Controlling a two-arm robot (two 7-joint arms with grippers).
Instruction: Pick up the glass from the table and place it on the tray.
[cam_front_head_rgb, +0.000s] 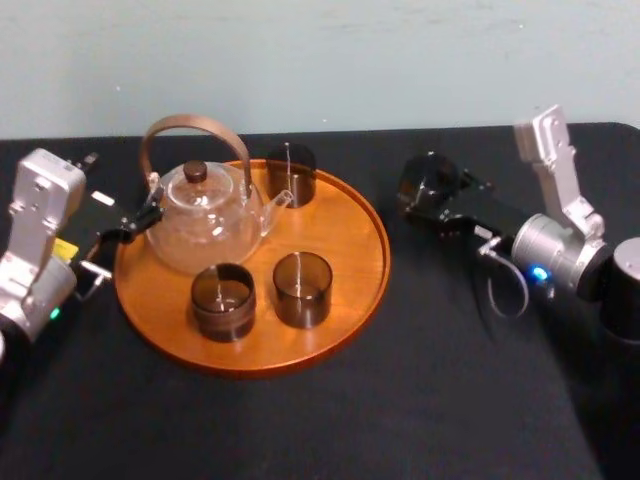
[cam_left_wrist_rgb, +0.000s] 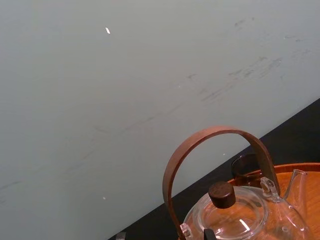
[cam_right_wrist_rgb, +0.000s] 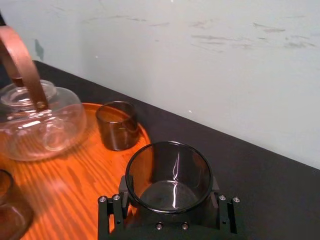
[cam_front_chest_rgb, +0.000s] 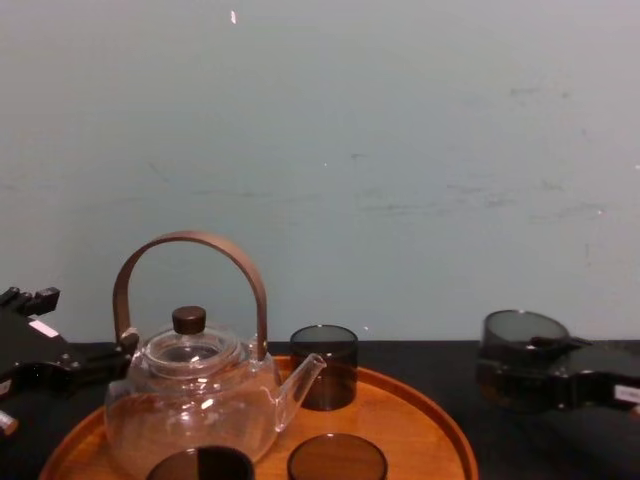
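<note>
A smoky dark glass (cam_right_wrist_rgb: 168, 176) sits between the fingers of my right gripper (cam_front_head_rgb: 425, 195), which is shut on it. The held glass (cam_front_head_rgb: 428, 182) hangs over the black table (cam_front_head_rgb: 420, 400), just right of the tray's far-right rim; the chest view shows this glass (cam_front_chest_rgb: 520, 345) at about rim height. The round orange-brown tray (cam_front_head_rgb: 350, 240) lies left of centre. My left gripper (cam_front_head_rgb: 138, 220) rests at the tray's left edge, close against the glass teapot (cam_front_head_rgb: 205, 215).
The teapot with its brown hoop handle (cam_front_chest_rgb: 190, 245) stands on the tray's left half. Three more dark glasses stand on the tray: one at the back (cam_front_head_rgb: 291, 173) and two in front (cam_front_head_rgb: 223, 300) (cam_front_head_rgb: 302, 288). The tray's right part is bare wood.
</note>
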